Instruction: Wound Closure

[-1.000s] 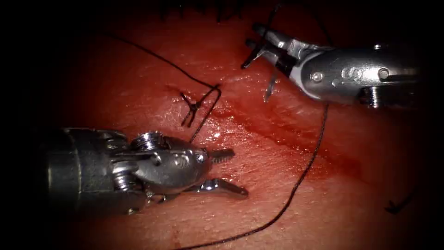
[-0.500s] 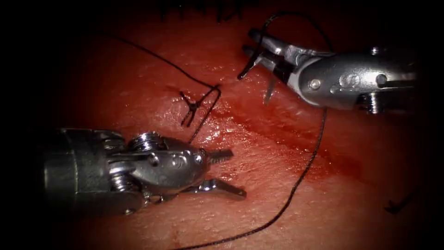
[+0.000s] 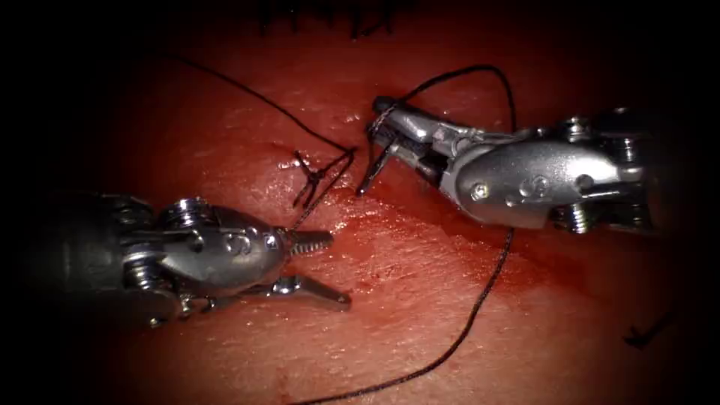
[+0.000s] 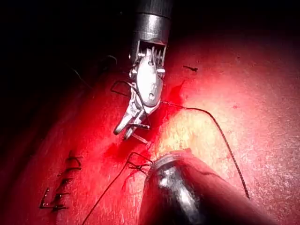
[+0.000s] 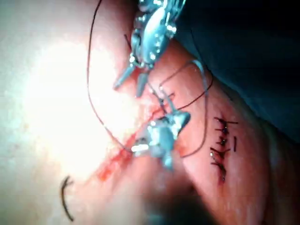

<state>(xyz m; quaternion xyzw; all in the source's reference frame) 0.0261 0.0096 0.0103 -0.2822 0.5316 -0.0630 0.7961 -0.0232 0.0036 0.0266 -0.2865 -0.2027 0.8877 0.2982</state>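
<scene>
- Needle [image 3: 373, 169] held across its curve by the closed right tool [image 3: 386, 124], beside the cut [image 3: 450, 225].
- Left tool [image 3: 330, 270] gapes, holding nothing.
- Thread [image 3: 480, 307] crosses the tissue [image 3: 420, 322].

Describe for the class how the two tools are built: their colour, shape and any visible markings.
Both are shiny silver metal. The left tool has a rounded wrist housing with screws and pulleys, a darker cylindrical shaft, and slim tapered jaws, one ridged. The right tool matches, with a smooth oval housing bearing stamped characters, round rivets and a threaded pin.

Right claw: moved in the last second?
Yes. The right claw, holding the needle, came down and left toward the knotted stitch on the tissue; that stitch stayed put.
</scene>
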